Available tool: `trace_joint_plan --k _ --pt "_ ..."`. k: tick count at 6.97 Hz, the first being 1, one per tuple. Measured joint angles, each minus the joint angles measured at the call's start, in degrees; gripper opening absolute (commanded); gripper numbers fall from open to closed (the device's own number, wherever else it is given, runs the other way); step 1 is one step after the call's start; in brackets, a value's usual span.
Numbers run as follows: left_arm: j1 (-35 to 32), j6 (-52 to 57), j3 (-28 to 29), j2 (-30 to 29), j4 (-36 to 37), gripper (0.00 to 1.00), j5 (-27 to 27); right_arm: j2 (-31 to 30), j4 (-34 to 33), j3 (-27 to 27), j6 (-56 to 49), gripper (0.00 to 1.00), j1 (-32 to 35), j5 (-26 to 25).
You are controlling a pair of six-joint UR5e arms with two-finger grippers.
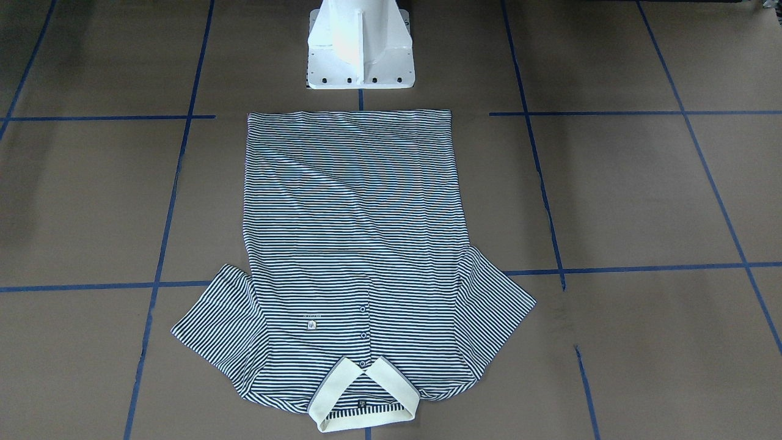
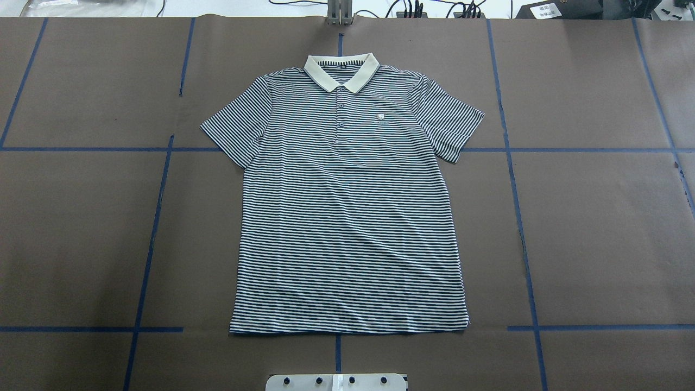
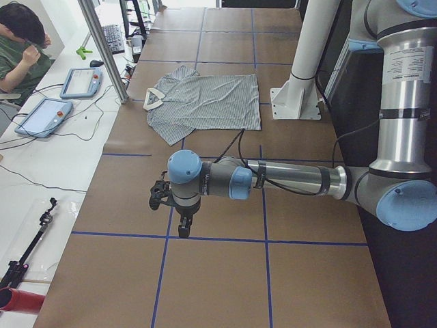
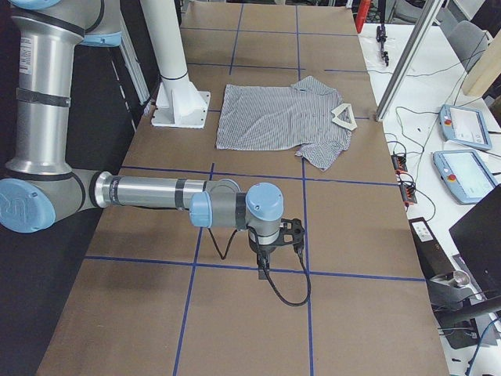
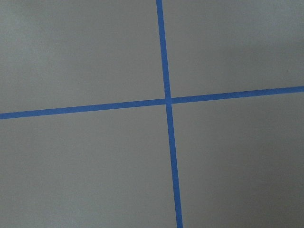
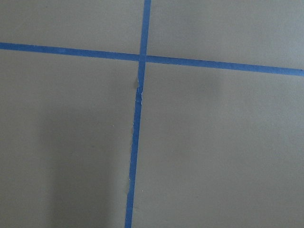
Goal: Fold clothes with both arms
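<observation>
First, from the front, brown paper is covering the desk (image 1: pixel 641 183). Blue tape (image 1: pixel 617 269) is ruling it into squares, and one white pedestal (image 1: pixel 360 43) is standing at the top edge. One shirt (image 1: pixel 357 244) is lying flat and face up just below the pedestal. Its cream collar (image 1: pixel 365 397) is pointing away from the robot, with three buttons (image 1: pixel 363 335) running along the placket. One small patch (image 1: pixel 312 322) is sitting on the chest; its writing is too small to read.

Overhead, the shirt is lying centred with both sleeves spread and its hem toward the robot. Cables are trailing along the white far edge.

From the left end, the left arm (image 3: pixel 287 179) is reaching low over bare paper, well apart from the shirt. The left hand (image 3: pixel 183 229) is pointing down; I cannot tell whether it is clenched or released. A person (image 3: pixel 20 48) is sitting by two blue-edged pendants (image 3: pixel 82 82).

From the right end, the right arm (image 4: pixel 156 192) is mirroring that pose. The right hand (image 4: pixel 264 270) is pointing down near a tape line, and its grip is likewise impossible to judge.

Each wrist view is showing only paper and one tape crossing.
</observation>
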Motion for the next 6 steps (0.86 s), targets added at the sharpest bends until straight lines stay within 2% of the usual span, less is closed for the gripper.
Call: trace_joint_plan --k 4,6 --pt "0.5 0.2 -0.1 -0.5 -1.1 1.0 0.0 0.3 0.0 1.4 0.1 1.0 -0.1 0.1" --pt "1.7 0.2 0.5 -0.7 -8.7 1.0 0.4 2.8 0.0 2.5 0.6 1.0 -0.3 1.6"
